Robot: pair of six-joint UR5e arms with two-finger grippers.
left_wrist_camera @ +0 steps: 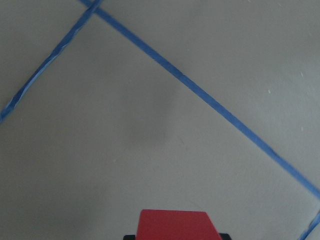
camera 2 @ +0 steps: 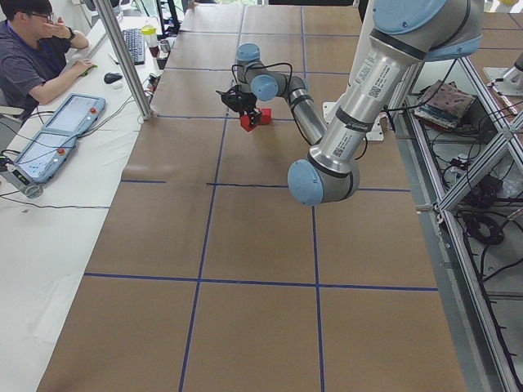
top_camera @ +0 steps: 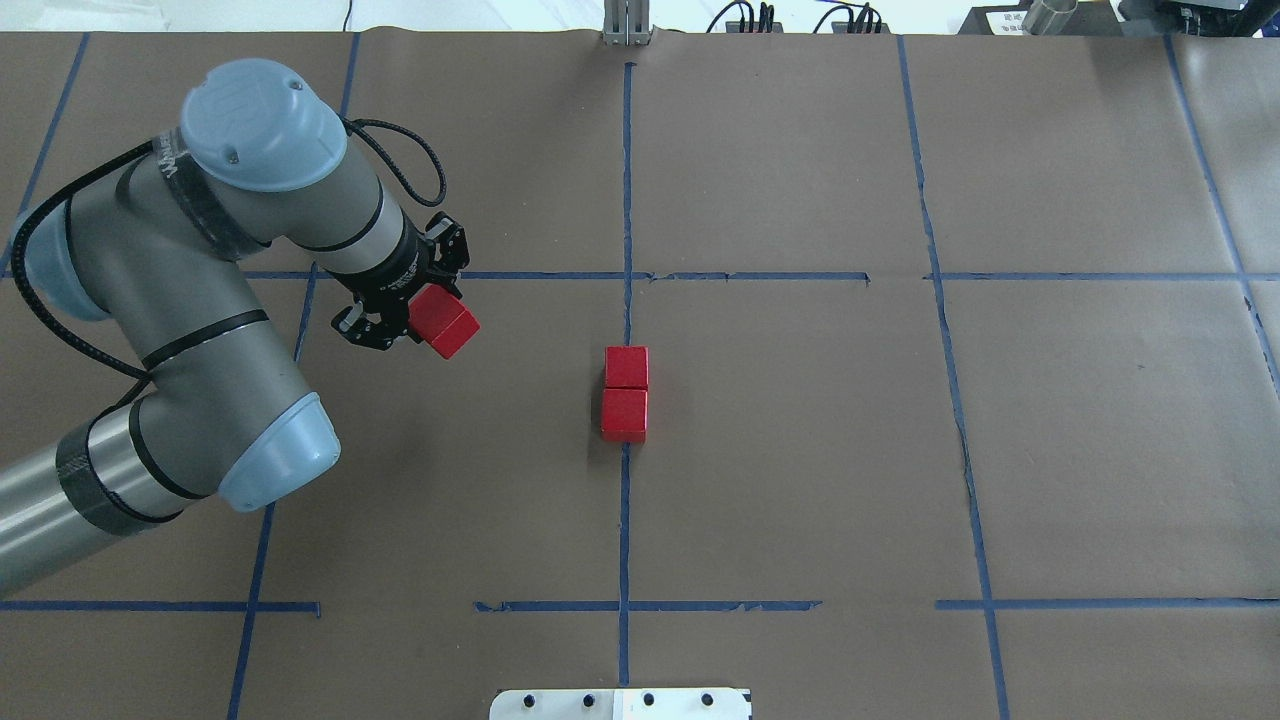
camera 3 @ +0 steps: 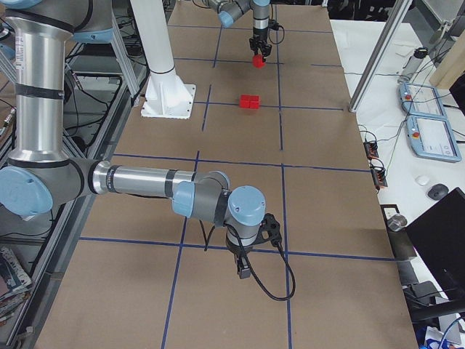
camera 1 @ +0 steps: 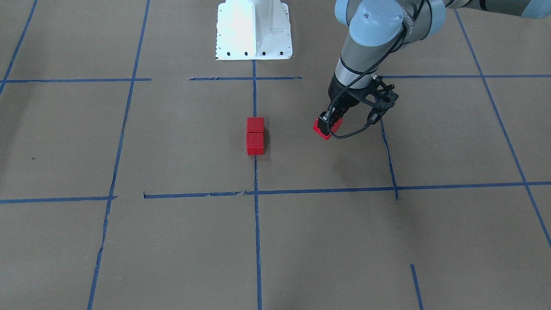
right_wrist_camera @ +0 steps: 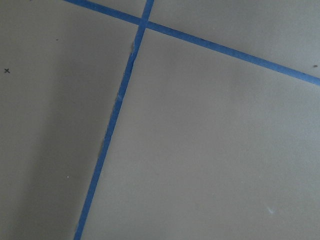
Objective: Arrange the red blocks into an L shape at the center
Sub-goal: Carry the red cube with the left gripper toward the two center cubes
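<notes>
Now left gripper (top_camera: 428,316) clenched on plain matte red block (top_camera: 450,326), airborne; two red blocks (top_camera: 625,393) touching, astride center tape line (top_camera: 625,510); right gripper (camera 3: 243,270) empty, whether open or closed untellable.

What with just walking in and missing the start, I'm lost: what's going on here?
The left gripper is shut on one red block, apparently lifted off the paper, in the center's left half. The two other red blocks sit touching on the center's tape line. The right arm is far from them.
</notes>
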